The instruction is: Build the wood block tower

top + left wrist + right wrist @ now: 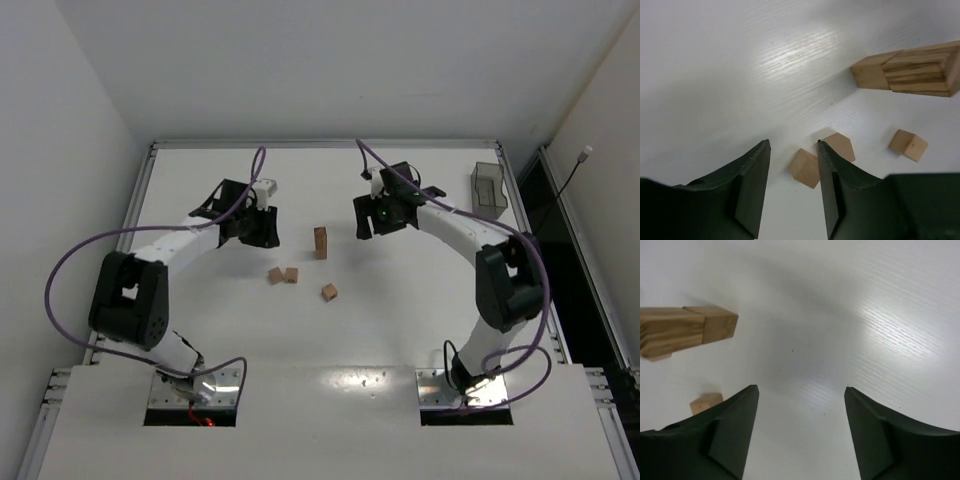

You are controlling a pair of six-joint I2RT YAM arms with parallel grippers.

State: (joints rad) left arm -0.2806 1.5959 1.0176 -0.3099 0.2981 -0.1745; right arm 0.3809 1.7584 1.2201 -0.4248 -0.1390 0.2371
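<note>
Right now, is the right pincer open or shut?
Open: the right pincer shows its fingers wide apart, only bare table between them.

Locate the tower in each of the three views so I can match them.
Top external: tower at the picture's centre.
Left wrist: tower at upper right, cut by the edge.
Right wrist: tower at upper left, cut by the edge.
Shared landmark: loose wood blocks beside it.

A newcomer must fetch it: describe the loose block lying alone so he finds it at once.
On the white table, find the tower standing at its middle. On the robot's side of it, the lone block sits just to the right, apart from the pair of blocks lying close together on the left.
</note>
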